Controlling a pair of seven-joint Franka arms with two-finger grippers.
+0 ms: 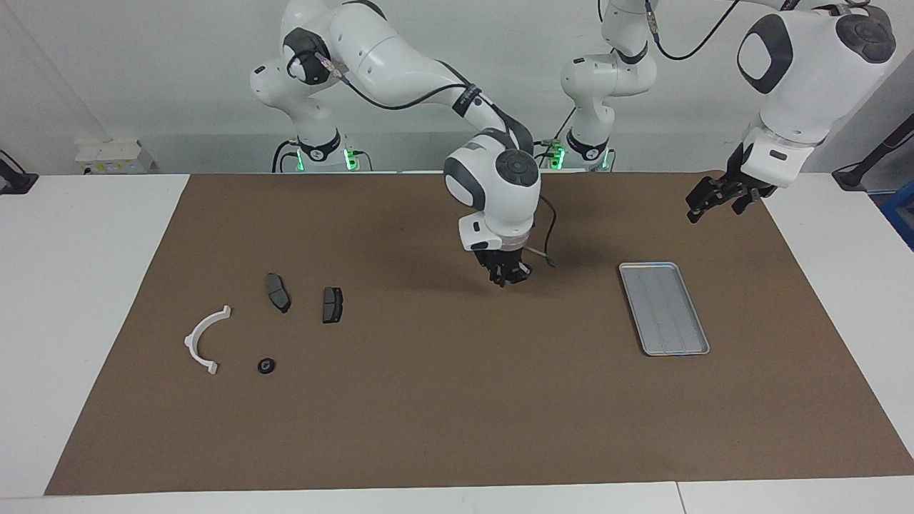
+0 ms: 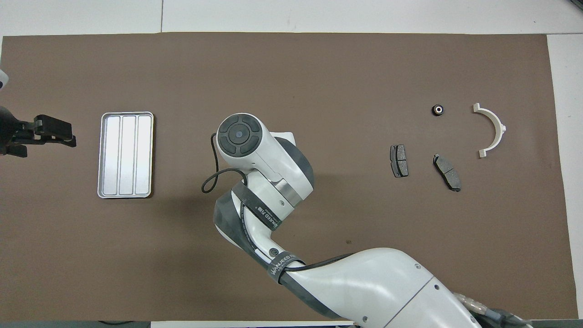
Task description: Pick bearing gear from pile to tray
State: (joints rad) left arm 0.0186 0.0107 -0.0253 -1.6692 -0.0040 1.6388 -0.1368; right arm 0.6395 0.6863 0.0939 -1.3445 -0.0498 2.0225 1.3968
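Facing view: right gripper (image 1: 508, 280) is up over the brown mat (image 1: 457, 428) between pile and tray (image 1: 663, 308), fingertips slightly apart; what it holds, if anything, can't tell. Left gripper (image 1: 703, 203) waits over the mat's edge by the tray, jaws spread, nothing in them. White arc (image 1: 203, 338), two brake pads (image 1: 278, 293) (image 1: 332, 304) and a black round piece (image 1: 266, 365) lie at the right arm's end.

Overhead view: right gripper is hidden under its own wrist; tray (image 2: 125, 155) has nothing in it; black round piece (image 2: 437, 109) sits just beside the arc (image 2: 492, 130).

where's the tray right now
The tray lies flat on the brown mat toward the left arm's end of the table, apart from the pile; the left gripper hangs nearby above the mat.
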